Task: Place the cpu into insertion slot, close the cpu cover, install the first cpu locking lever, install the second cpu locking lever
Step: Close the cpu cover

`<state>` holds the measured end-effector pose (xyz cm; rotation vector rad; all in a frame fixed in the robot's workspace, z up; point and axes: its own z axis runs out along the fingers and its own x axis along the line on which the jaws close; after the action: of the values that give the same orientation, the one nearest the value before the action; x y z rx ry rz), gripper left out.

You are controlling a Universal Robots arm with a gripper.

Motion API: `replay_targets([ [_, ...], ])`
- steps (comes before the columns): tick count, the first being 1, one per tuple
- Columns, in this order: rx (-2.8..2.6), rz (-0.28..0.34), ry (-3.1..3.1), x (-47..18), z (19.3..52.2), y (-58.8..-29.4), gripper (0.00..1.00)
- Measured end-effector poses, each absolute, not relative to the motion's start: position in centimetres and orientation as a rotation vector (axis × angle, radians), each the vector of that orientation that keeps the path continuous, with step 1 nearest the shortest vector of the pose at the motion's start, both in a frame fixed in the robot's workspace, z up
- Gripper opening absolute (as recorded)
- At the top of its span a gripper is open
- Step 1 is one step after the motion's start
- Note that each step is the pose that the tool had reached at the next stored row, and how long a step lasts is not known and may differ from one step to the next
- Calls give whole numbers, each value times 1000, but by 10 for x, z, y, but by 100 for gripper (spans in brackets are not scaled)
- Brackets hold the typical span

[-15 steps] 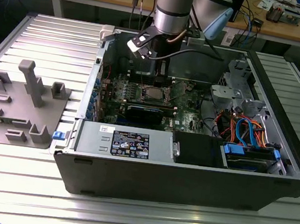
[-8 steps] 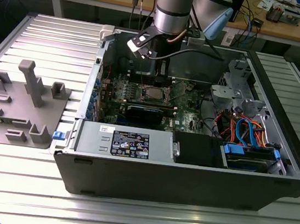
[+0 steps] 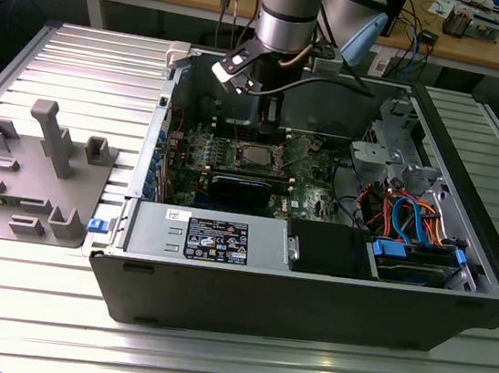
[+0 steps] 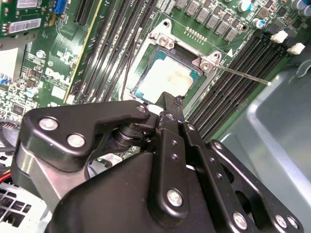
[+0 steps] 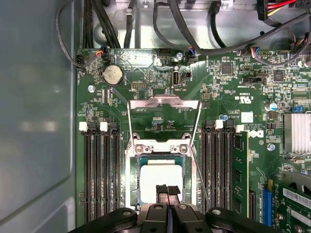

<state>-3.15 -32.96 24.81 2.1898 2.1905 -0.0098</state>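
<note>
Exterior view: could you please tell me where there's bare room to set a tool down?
Free: the ribbed table nearer the camera than the computer case, and beyond the grey fixture at the exterior view's left. Crowded: inside the case, under the arm, among cables.

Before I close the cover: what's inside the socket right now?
The cpu lies in the socket, silver top up, with the cpu cover open. The hand hides one edge of it, so seating there cannot be seen.

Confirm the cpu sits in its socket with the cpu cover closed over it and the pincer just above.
No: the first wrist view shows the cpu cover flipped open. The cpu sits in its socket, pincer just above.
</note>
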Motion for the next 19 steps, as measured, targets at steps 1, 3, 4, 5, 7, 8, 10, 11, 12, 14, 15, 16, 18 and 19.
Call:
replay_targets([
  [1, 2190, -10, 2191, -31, 250, -330, 11],
  [3, 2190, -10, 2190, -31, 253, -330, 11],
  [4, 2190, -10, 2190, -31, 254, -330, 11],
  [5, 2190, -10, 2190, -31, 255, -330, 11],
  [7, 2190, -9, 2191, -31, 255, -330, 11],
  [8, 2190, -10, 2190, -31, 255, -330, 11],
  [10, 2190, -10, 2190, -31, 255, -330, 11],
  [11, 2190, -10, 2191, -31, 255, -330, 11],
  [12, 2190, -10, 2190, -31, 255, -330, 11],
  [14, 2190, -10, 2191, -31, 255, -330, 11],
  [15, 2190, -10, 2191, -31, 255, -331, 11],
  [16, 2190, -10, 2191, -31, 255, -332, 11],
  [18, 2190, -10, 2190, -31, 255, -332, 11],
  [19, 2190, -10, 2190, -31, 255, -332, 11],
])
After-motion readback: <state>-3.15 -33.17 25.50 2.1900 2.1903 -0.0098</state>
